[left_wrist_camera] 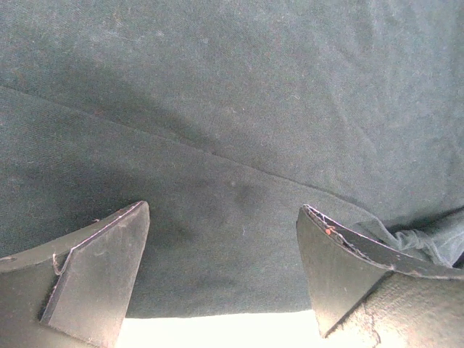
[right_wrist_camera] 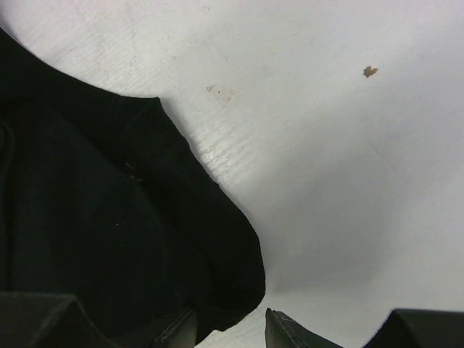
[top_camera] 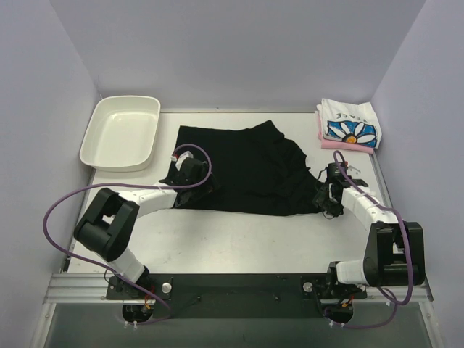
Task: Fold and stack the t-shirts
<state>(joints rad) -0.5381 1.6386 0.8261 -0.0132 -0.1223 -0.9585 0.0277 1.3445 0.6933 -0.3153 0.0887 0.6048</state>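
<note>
At far left, a white tray (top_camera: 119,134) on the tabletop (top_camera: 239,239), just beside the black t-shirt (top_camera: 250,170). Next, the left arm (top_camera: 148,196), reaching over the shirt's near left part. Left jaws spread wide, fingers (left_wrist_camera: 94,275) low over flat cloth just inside the near hem, gripping nothing. In the middle, the shirt itself, lying open and a little rumpled, not yet folded. To its right, the right arm (top_camera: 355,199), at the near right corner. Right jaws partly drawn in beside the cloth's tip, a sliver of tabletop visible between. Impossible to tell whether pinching or merely straddling. At far right rear, the daisy-print t-shirt (top_camera: 350,123) folded atop the pink t-shirt (top_camera: 346,146), well apart from the work.

Likely step: taking hold of both near corners for a fold. To do it well:
- Bring the left jaws to the hem's very edge.
- Catch the cloth cleanly and match the right side's bite.
- Lift both together, level, keeping the cloth taut.
</note>
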